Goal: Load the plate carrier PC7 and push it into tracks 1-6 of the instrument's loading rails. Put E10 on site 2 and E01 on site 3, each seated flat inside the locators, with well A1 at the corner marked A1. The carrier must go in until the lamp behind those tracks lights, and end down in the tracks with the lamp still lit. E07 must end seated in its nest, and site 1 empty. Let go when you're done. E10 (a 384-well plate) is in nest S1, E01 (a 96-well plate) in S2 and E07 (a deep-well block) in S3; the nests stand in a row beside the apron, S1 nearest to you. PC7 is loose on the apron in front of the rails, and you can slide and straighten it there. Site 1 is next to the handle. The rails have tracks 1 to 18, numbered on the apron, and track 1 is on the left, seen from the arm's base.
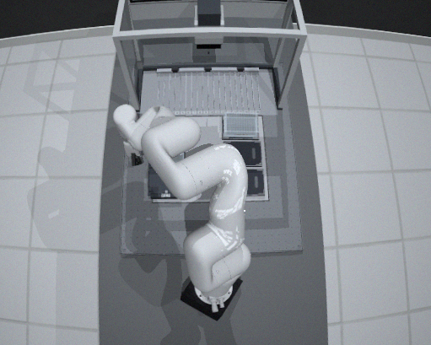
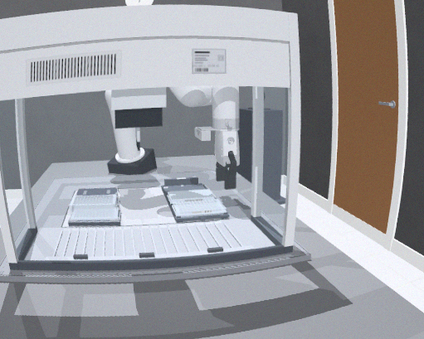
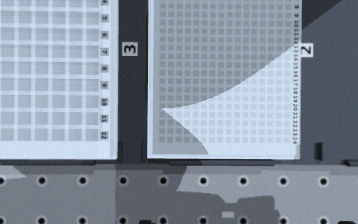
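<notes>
The gripper (image 2: 229, 174) hung with its dark fingers spread wide, holding nothing, just off the long edge of the carrier PC7 (image 2: 223, 215). Directly below it lay bench (image 3: 260, 195) surface dotted with rows of small round holes. Just past that edge, the carrier's flat dark tray held two pale, gridded plates seated side by side: the fine-meshed E10 (image 3: 227, 75) at the label 2, and the coarser-welled E01 (image 3: 42, 75) at the label 3. Well beyond the carrier, the deep-well block E07 (image 1: 239, 126) sat in its nest, beside two dark, unfilled nests (image 1: 248, 153). Ribbed loading rails (image 1: 208, 89) lay furthest.
</notes>
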Robot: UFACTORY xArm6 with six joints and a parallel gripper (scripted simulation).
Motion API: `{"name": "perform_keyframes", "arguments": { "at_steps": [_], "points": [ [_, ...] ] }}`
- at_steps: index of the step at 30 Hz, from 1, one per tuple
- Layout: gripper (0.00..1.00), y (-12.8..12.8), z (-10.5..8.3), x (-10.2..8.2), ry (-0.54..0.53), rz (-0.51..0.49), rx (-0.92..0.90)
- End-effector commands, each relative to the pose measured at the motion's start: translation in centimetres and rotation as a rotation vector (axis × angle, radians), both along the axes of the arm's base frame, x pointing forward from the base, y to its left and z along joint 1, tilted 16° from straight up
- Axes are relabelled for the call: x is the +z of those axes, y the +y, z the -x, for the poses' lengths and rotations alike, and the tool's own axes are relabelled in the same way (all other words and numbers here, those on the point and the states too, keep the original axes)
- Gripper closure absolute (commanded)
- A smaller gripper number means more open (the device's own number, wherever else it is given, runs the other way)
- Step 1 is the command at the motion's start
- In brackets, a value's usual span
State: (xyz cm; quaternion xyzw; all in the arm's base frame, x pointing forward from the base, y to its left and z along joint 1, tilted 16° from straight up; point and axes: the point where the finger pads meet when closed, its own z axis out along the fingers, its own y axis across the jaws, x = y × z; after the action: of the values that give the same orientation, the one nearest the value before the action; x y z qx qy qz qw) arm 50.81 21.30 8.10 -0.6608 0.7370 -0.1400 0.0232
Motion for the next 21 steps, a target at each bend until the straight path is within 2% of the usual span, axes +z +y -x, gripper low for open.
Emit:
{"name": "perform_keyframes", "arguments": {
  "at_steps": [1, 8, 21],
  "points": [
    [0.00, -0.07, -0.33, -0.72, -0.004, -0.002, 0.001],
    [0.00, -0.24, -0.55, -1.67, -0.004, -0.002, 0.001],
    [0.00, -0.24, -0.55, -1.67, -0.004, -0.002, 0.001]
  ]
}}
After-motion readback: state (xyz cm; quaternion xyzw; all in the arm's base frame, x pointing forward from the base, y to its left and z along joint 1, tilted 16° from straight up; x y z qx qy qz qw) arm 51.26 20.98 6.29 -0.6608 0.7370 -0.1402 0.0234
